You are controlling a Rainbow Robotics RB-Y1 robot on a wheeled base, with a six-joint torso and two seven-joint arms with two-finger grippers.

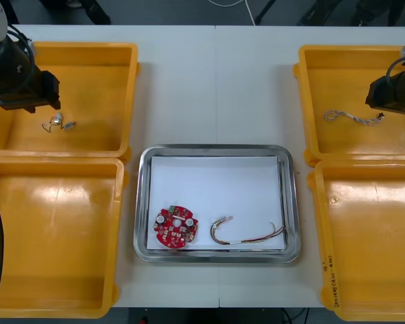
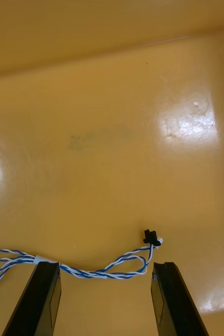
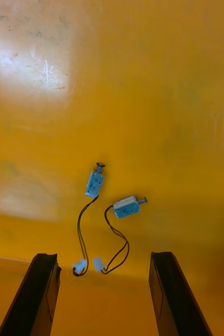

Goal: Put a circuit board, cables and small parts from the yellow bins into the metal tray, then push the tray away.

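Left end effector (image 3: 102, 256) wide open, hovering near the small metal parts (image 3: 95, 181) in the 10 o'clock yellow bin (image 1: 88, 48). Right end effector (image 2: 106, 265) also wide, hovering near the twisted blue and white cable (image 2: 91, 273) in the 2 o'clock yellow bin (image 1: 351, 48). Metal tray (image 1: 216, 148) mid-bench holds the circuit board (image 1: 175, 227) at 7 o'clock and the red and yellow cable (image 1: 246, 236) at 5. Risks: the two parts lie close, so one pinch may drag both or catch only wire; the thin cable could slip out.
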